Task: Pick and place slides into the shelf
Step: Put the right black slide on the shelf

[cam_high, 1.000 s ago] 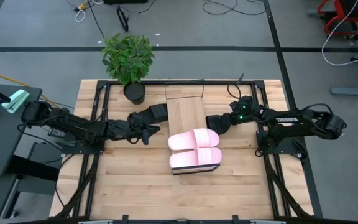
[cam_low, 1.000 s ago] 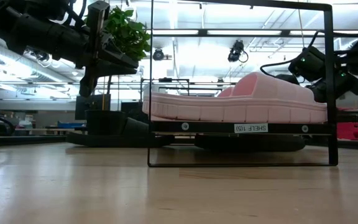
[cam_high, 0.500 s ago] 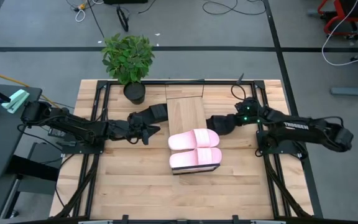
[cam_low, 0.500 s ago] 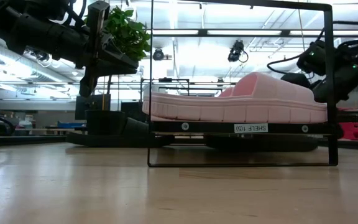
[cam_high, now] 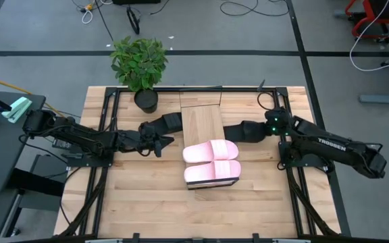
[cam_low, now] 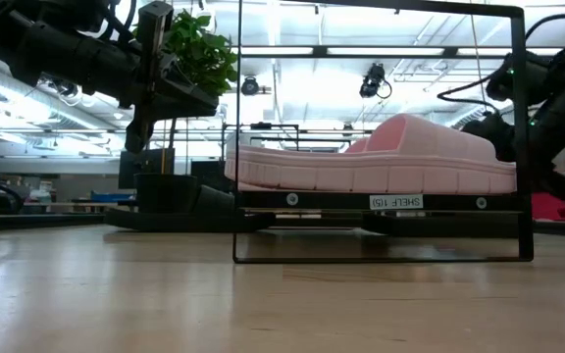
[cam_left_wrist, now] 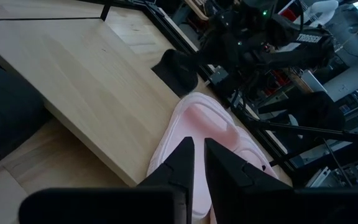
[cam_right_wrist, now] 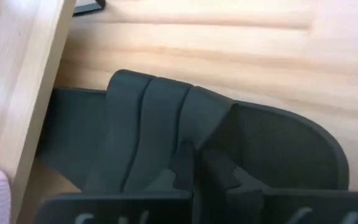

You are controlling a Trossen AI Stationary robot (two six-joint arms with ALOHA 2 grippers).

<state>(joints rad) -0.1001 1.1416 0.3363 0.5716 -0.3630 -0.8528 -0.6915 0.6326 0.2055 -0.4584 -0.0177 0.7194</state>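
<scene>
Left of centre in the high view, left gripper hovering beside the long light-wood shelf, fingers nearly together, nothing between them. Behind it, leafy green potted plant. Centre frame, two pale pink slides side by side on the shelf's top board. Right of centre, right gripper closed, clamped on a black slide, partly hidden under the board.

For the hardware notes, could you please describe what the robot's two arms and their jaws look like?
Both arms are dark, jointed tubes. The right arm carries white lettering and a green light near its wrist; the left arm is plain black with cabling. Each ends in two slim, flat black jaws.
</scene>
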